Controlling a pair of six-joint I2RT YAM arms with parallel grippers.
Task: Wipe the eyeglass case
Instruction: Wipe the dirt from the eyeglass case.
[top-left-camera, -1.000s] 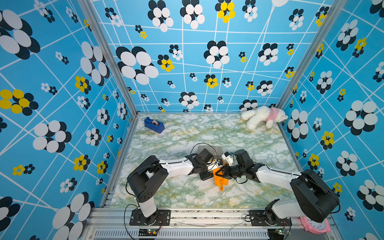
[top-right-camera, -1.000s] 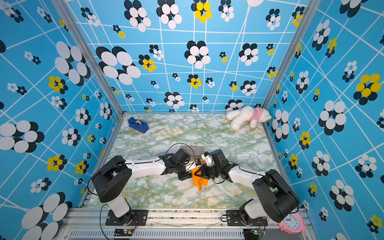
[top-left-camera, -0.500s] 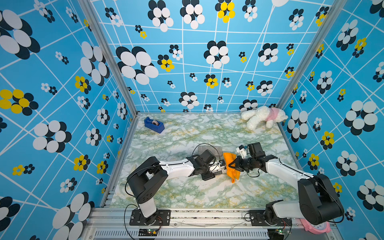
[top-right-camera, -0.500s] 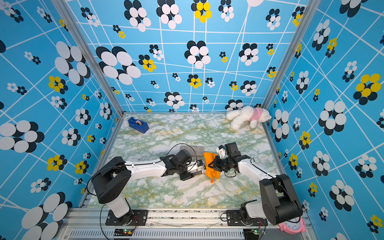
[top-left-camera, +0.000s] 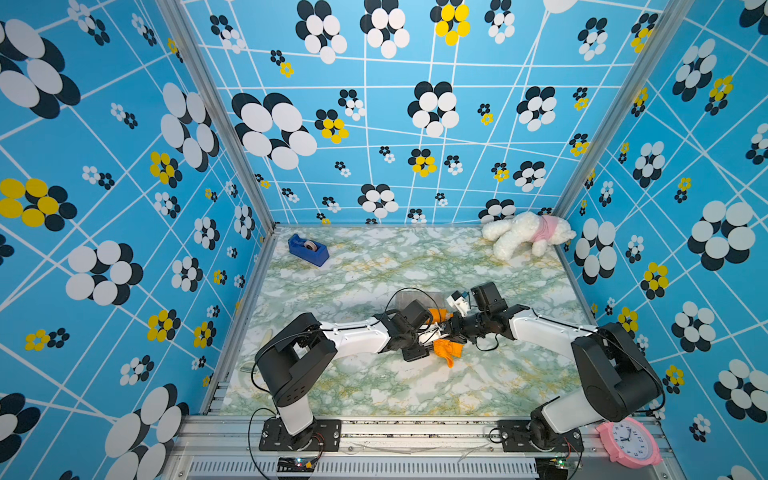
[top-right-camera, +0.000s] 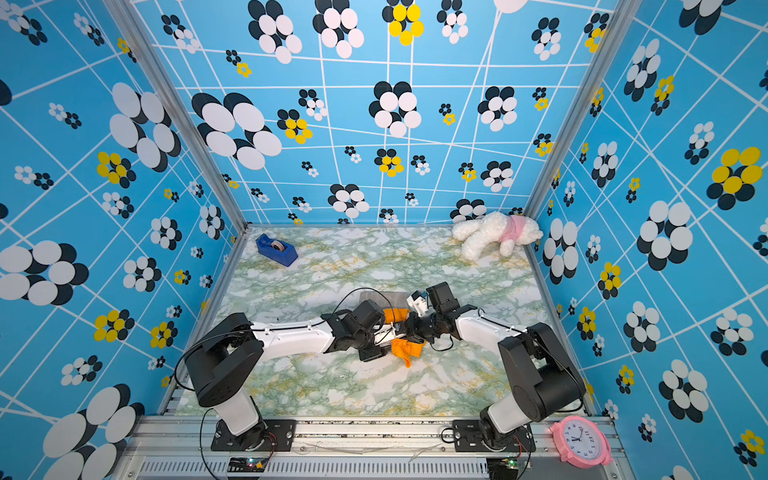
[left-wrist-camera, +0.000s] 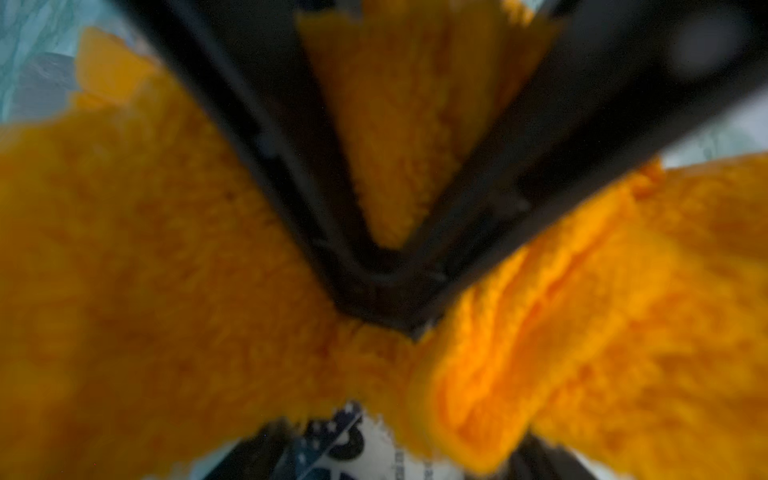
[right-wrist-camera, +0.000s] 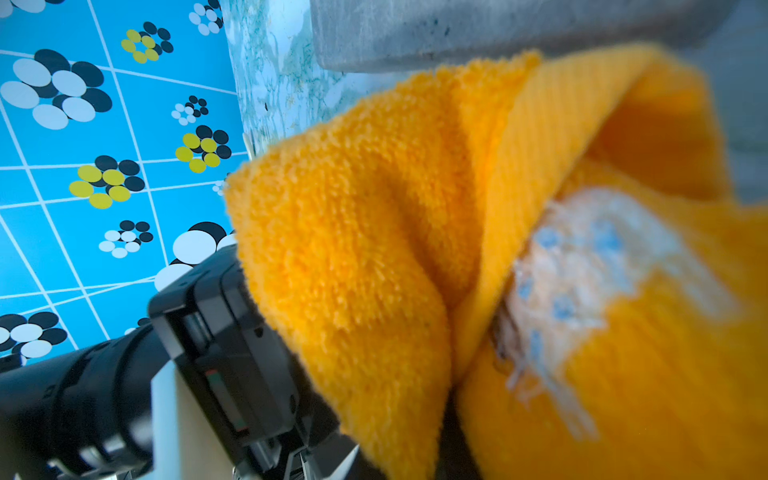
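Observation:
A grey object lies flat on the marble table just behind where my two grippers meet; the right wrist view shows its edge (right-wrist-camera: 478, 33). An orange cloth (top-left-camera: 446, 351) (top-right-camera: 405, 349) is bunched between the grippers, with a fold reaching back toward that object. My right gripper (top-left-camera: 444, 330) is shut on the cloth (right-wrist-camera: 353, 228). In the left wrist view its black fingers (left-wrist-camera: 291, 174) converge onto the cloth (left-wrist-camera: 166, 270). My left gripper (top-left-camera: 424, 336) sits tip to tip with it. The cloth partly covers its jaws, which hold the eyeglass case.
A blue tape dispenser (top-left-camera: 308, 249) stands at the back left of the table. A white plush dog (top-left-camera: 523, 235) lies at the back right. A pink clock (top-left-camera: 629, 442) rests on the front rail outside the table. Patterned walls close three sides.
Half a second ago my right gripper held the cloth further right, apart from the left gripper. It has swung back left, and the cloth is bunched between both grippers again.

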